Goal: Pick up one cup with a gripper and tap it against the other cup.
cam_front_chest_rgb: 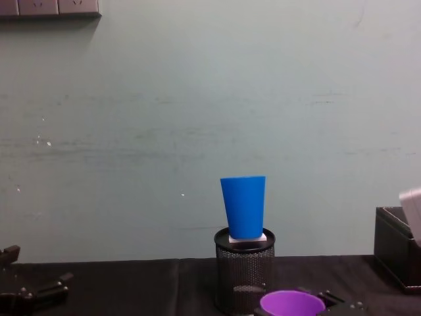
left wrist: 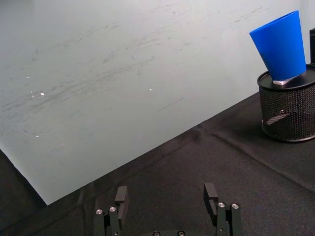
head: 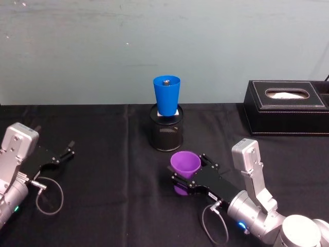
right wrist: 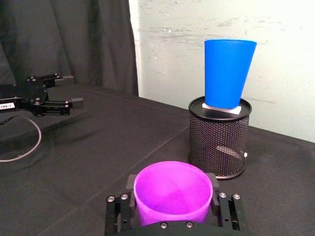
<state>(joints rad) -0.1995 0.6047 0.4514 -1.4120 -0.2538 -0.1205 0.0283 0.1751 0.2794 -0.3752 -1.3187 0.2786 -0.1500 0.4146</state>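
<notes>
So the bench (head: 103, 154) is draped in black cloth and runs right up to a pale green wall (head: 154, 46). Over in the back right corner there's a black tissue box (head: 286, 107) with white stitching, sitting well apart from everything else.

My right gripper (head: 186, 178) is out over the front middle of the bench, jaws opening around the purple cup (head: 185, 165), one on each side of its lower body. The cup's upright with its open mouth facing up. I can't really tell if its bottom is touching the cloth or sitting just above it.

My left gripper (head: 68, 150) is parked way over by the left edge of the bench, low down, jaws spread wide with nothing between them.

Near the back middle of the bench stands a black mesh pen holder (head: 166, 131). It has a flat white piece across the top, and the blue cup (head: 166, 95) stands upright on that. The purple cup is in front of the pen holder, near it but not touching, and well below the blue cup.
</notes>
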